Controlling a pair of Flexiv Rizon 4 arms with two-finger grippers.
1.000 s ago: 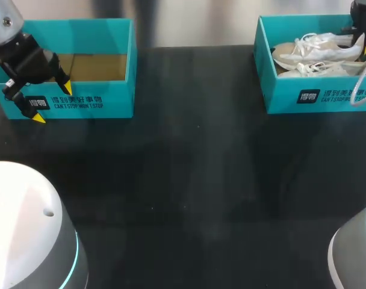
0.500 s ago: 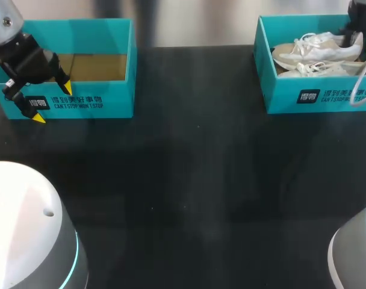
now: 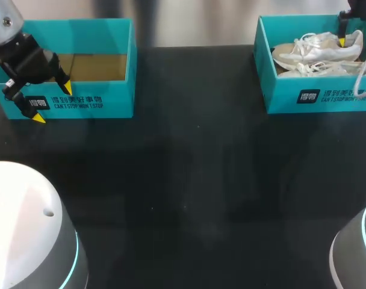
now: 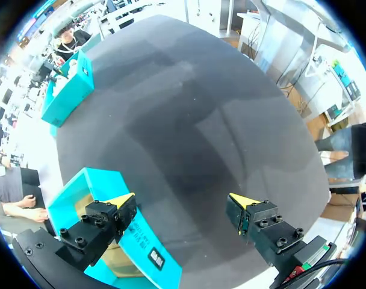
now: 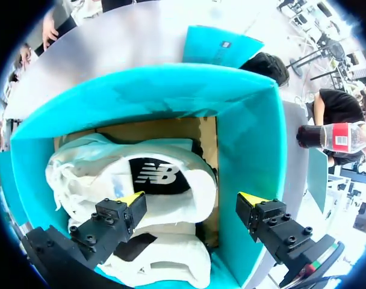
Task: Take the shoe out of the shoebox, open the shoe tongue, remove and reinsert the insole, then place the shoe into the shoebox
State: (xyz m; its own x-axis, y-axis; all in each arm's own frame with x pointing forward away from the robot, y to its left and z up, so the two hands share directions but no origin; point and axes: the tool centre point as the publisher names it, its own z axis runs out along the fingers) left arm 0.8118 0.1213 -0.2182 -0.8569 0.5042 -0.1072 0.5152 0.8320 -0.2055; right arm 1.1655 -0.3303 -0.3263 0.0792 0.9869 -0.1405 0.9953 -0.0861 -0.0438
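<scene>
Two white shoes (image 3: 315, 48) lie side by side in the teal shoebox (image 3: 315, 96) at the table's back right. My right gripper (image 3: 357, 41) hangs open just above their heel end, holding nothing. In the right wrist view one finger is over the upper shoe (image 5: 141, 174), the other over the shoebox's end wall (image 5: 249, 138), and the second shoe (image 5: 165, 268) lies beside it. My left gripper (image 3: 52, 103) stands open at the front wall of the other teal box (image 3: 80, 102), empty-handed.
The left box (image 4: 114, 241) shows only a bare cardboard floor, and one left finger is over its rim. Black tabletop (image 3: 183, 180) stretches between the two boxes. My arms' rounded bases (image 3: 26, 229) sit at the near corners.
My right gripper has opened, let go of the shoe's heel and lifted slightly. The shoe now rests in the box. The left arm has not moved.
</scene>
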